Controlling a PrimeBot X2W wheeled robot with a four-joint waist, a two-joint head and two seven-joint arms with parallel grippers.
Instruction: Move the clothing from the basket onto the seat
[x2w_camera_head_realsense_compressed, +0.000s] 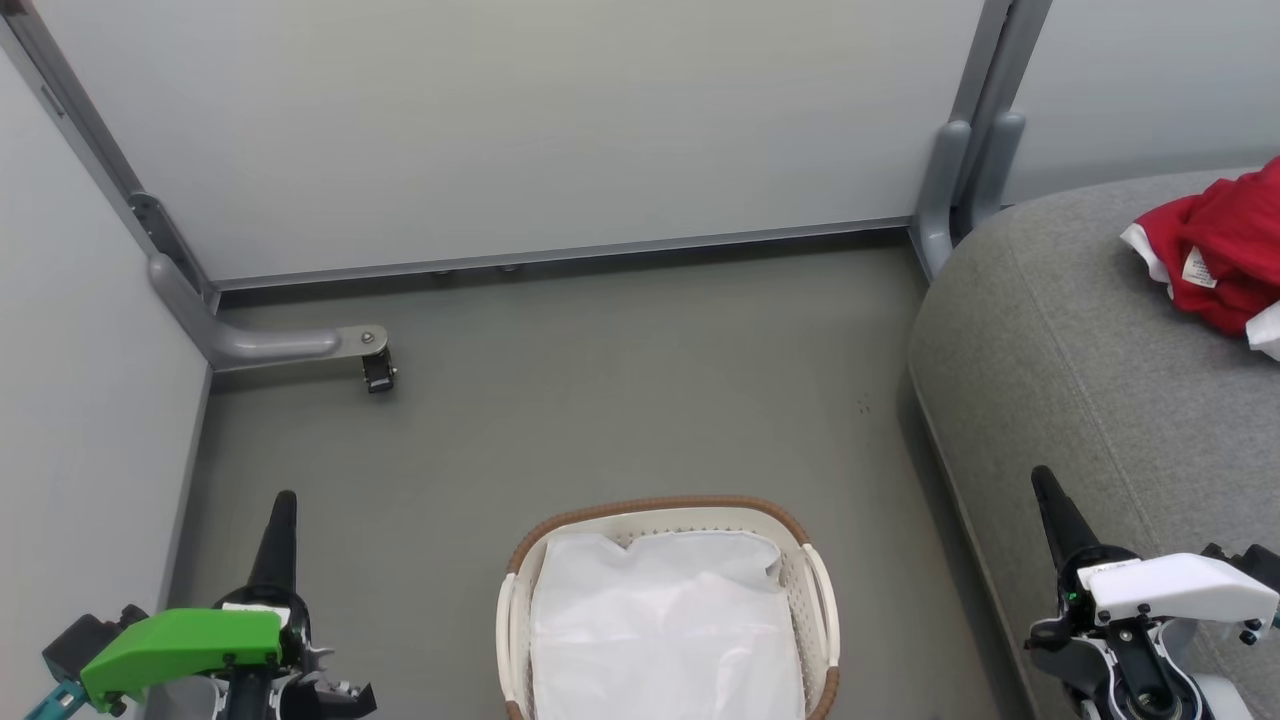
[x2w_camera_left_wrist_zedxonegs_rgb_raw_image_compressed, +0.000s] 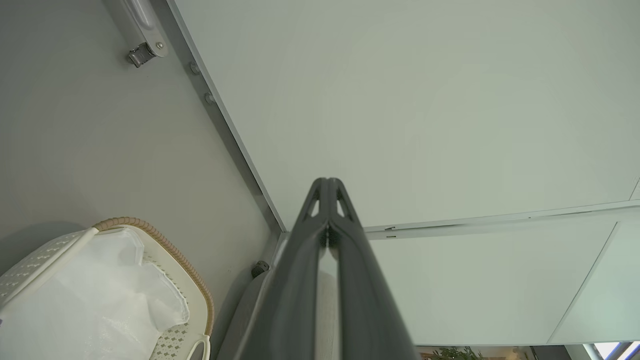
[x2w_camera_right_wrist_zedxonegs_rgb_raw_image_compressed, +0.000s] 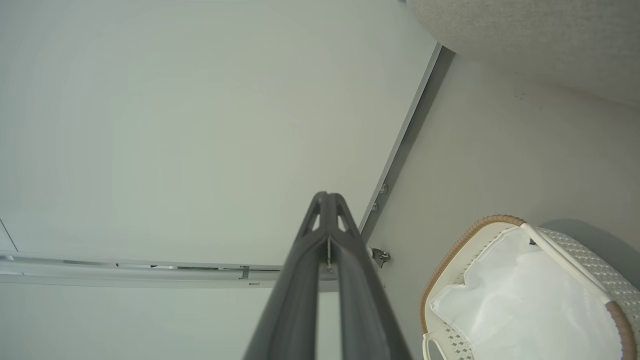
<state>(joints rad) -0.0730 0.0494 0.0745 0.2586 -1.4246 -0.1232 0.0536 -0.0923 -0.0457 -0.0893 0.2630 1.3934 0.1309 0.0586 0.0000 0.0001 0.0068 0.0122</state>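
The red clothing (x2w_camera_head_realsense_compressed: 1215, 255) with white trim and a small tag lies bunched on the grey seat (x2w_camera_head_realsense_compressed: 1080, 380) at the far right of the head view. The cream basket (x2w_camera_head_realsense_compressed: 668, 512) with a brown rim stands on the floor at bottom centre, and inside it I see just its white liner (x2w_camera_head_realsense_compressed: 660, 630). My left gripper (x2w_camera_head_realsense_compressed: 285, 500) is shut and empty, low at the left of the basket. My right gripper (x2w_camera_head_realsense_compressed: 1043, 478) is shut and empty, beside the seat's front edge. The basket (x2w_camera_left_wrist_zedxonegs_rgb_raw_image_compressed: 165, 250) and basket (x2w_camera_right_wrist_zedxonegs_rgb_raw_image_compressed: 465, 235) also appear in both wrist views, to one side of the shut fingers (x2w_camera_left_wrist_zedxonegs_rgb_raw_image_compressed: 327, 182) (x2w_camera_right_wrist_zedxonegs_rgb_raw_image_compressed: 327, 195).
Pale partition walls (x2w_camera_head_realsense_compressed: 520, 130) close off the back and left. A grey bracket with a small caster (x2w_camera_head_realsense_compressed: 378, 370) juts onto the grey floor (x2w_camera_head_realsense_compressed: 620, 400) at the left. A grey post foot (x2w_camera_head_realsense_compressed: 940, 200) stands by the seat's back corner.
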